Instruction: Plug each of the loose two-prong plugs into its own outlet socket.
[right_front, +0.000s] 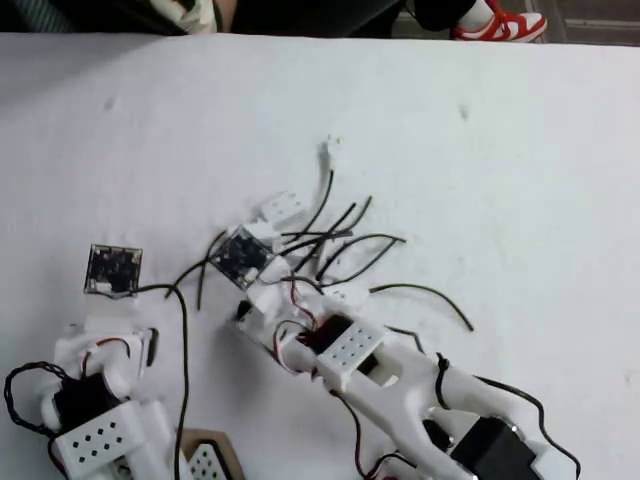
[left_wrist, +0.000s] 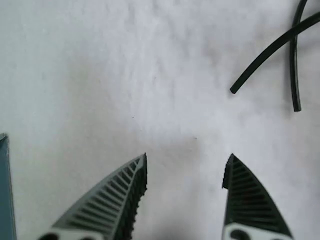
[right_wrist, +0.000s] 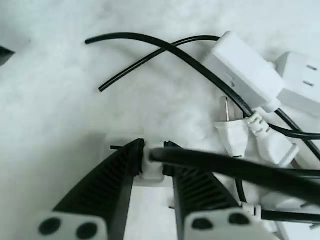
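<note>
My right gripper is shut on a white two-prong plug, low over the table; the plug's black cable runs off between the fingers. Just beyond it lie a loose white plug with bare prongs and a second plug. Behind them sit two white outlet blocks. In the high view the right arm reaches into the cable tangle near an outlet block. My left gripper hangs open over bare table, nothing between its fingers.
Two loose black cable ends lie ahead of the left gripper. A small white plug lies apart, farther back on the table. A black cable runs beside the left arm. The white table is bare at back and right.
</note>
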